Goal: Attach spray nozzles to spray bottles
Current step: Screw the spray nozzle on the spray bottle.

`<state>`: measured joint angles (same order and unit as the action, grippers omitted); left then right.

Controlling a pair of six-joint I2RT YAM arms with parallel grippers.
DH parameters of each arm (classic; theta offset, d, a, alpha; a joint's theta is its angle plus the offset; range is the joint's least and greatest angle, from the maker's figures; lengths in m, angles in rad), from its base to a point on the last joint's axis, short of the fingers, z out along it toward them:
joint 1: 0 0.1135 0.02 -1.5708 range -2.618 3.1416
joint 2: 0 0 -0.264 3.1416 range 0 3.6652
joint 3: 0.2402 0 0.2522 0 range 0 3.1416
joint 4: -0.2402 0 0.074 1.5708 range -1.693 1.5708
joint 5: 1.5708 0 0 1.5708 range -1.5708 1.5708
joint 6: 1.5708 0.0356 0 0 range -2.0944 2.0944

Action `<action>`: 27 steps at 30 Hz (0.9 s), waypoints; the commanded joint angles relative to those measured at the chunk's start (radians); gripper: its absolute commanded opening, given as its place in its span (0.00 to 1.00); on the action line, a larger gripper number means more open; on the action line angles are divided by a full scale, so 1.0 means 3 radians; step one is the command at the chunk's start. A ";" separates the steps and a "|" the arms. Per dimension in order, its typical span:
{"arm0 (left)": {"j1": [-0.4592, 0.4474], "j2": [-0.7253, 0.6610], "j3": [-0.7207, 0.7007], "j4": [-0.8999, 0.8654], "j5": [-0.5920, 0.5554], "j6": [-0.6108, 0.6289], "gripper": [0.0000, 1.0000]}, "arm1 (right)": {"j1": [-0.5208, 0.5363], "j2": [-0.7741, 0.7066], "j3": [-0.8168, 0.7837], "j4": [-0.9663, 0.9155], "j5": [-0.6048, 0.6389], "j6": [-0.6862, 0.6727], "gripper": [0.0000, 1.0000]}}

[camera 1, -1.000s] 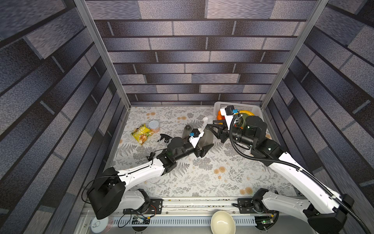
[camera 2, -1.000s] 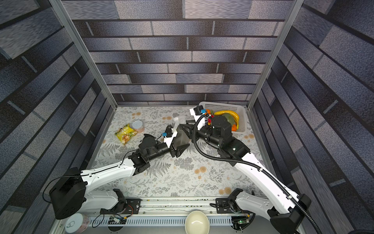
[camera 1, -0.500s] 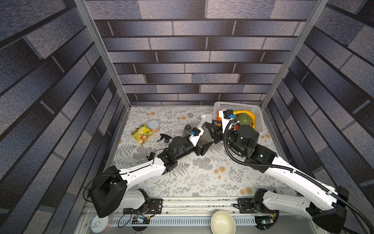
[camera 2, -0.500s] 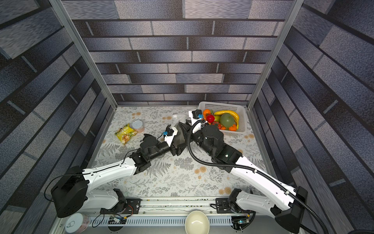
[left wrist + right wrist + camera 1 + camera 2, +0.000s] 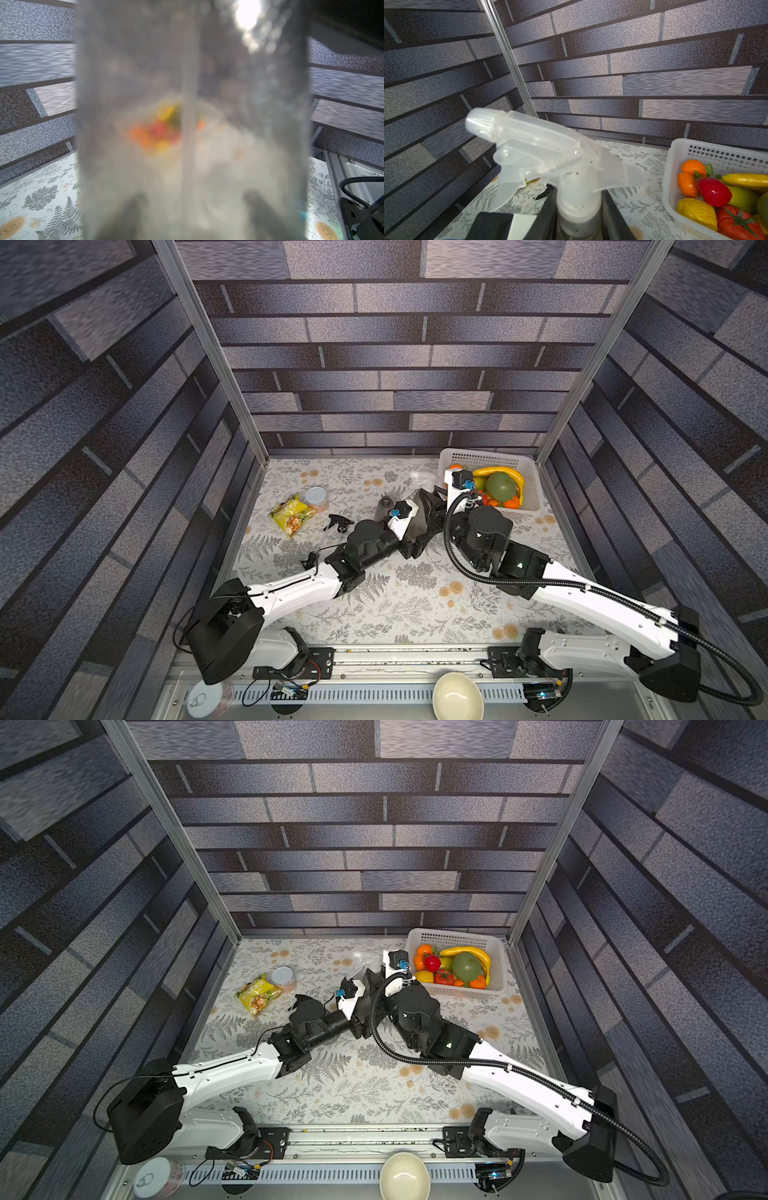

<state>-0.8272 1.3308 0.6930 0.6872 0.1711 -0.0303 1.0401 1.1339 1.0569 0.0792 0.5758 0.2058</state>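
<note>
Top views both showed your two arms meeting over the back middle of the table [image 5: 395,605], next to the fruit basket [image 5: 490,456]. Made sense to me: one side braces, the other twists. Your left arm [image 5: 291,593] stretched out low and nearly flat from its base. Your right arm [image 5: 582,593] came in higher, elbow bent, with the wrist folded toward the bottle top from the basket side.

Left wrist view was basically all bottle [image 5: 187,104], blurry and filling the frame, with the dip tube running down inside. Your left gripper [image 5: 194,207] was clamped around the body, I'd guess to stop it spinning. The bottle was lifted, not resting on the table. A spare bottle [image 5: 383,506] lay just beside that wrist.

Right wrist view had your right gripper [image 5: 579,209] pinched tight on the collar of the white nozzle [image 5: 542,145], which sat on the bottle neck with the trigger head poking out past the fingers. Collar's the part that threads, so good grab. How far it was screwed on, no idea. A black nozzle [image 5: 338,522] lay loose further left.
</note>
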 commanded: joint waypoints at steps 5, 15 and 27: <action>-0.0052 -0.0122 0.0002 0.0514 0.0100 0.0132 0.80 | 0.0046 0.0021 0.0225 -0.0506 0.0005 0.0014 0.29; -0.0025 -0.0130 -0.0047 0.0538 0.0084 0.0125 0.80 | 0.0084 0.0004 0.0352 -0.0632 -0.0008 -0.0066 0.40; 0.0034 -0.0164 -0.0065 0.0547 0.0100 0.0115 0.79 | 0.0112 -0.0078 0.0352 -0.0764 -0.0046 -0.0077 0.52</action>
<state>-0.8276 1.3300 0.6754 0.7715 0.1837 -0.0139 1.0630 1.1271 1.1439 -0.0872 0.5701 0.1932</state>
